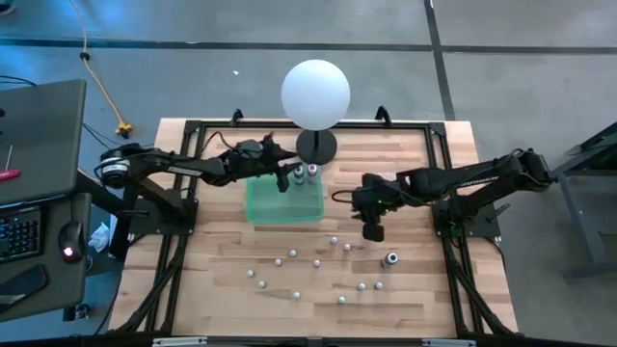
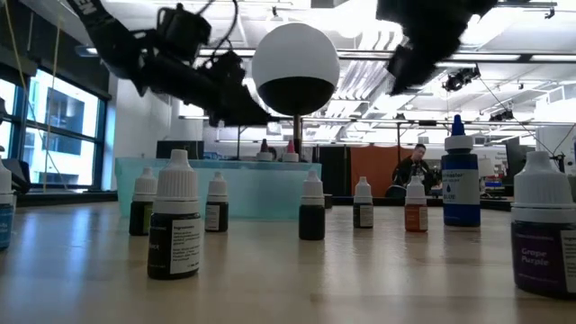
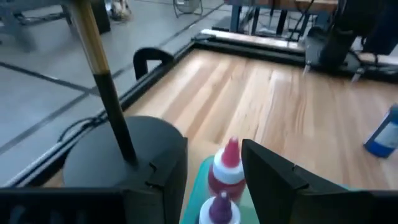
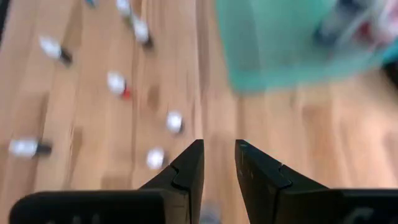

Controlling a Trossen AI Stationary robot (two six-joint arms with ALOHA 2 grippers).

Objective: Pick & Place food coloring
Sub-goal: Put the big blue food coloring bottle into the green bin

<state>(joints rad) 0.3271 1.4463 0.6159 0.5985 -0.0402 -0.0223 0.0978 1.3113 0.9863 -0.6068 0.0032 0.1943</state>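
hovering over the green tray (image 1: pixel 265 207), left claw (image 1: pixel 285 180) open, empty; right claw (image 1: pixel 372 231) slightly parted, empty.

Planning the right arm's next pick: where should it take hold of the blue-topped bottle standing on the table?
Judging by its pose, grip the blue-topped bottle around its upright body just under the cap, right pincer descending from above with fingers either side; the narrow tip offers little to hold.

Right wrist view motion-blurred: green tray (image 4: pixel 292 43) cut off at 12 o'clock edge, contents smeared. Low view: purple-label bottle (image 2: pixel 544 225) cropped at 3 o'clock, both arms' grippers out of focus. High view: scattered bottles (image 1: pixel 318 262) too small for cap colours.
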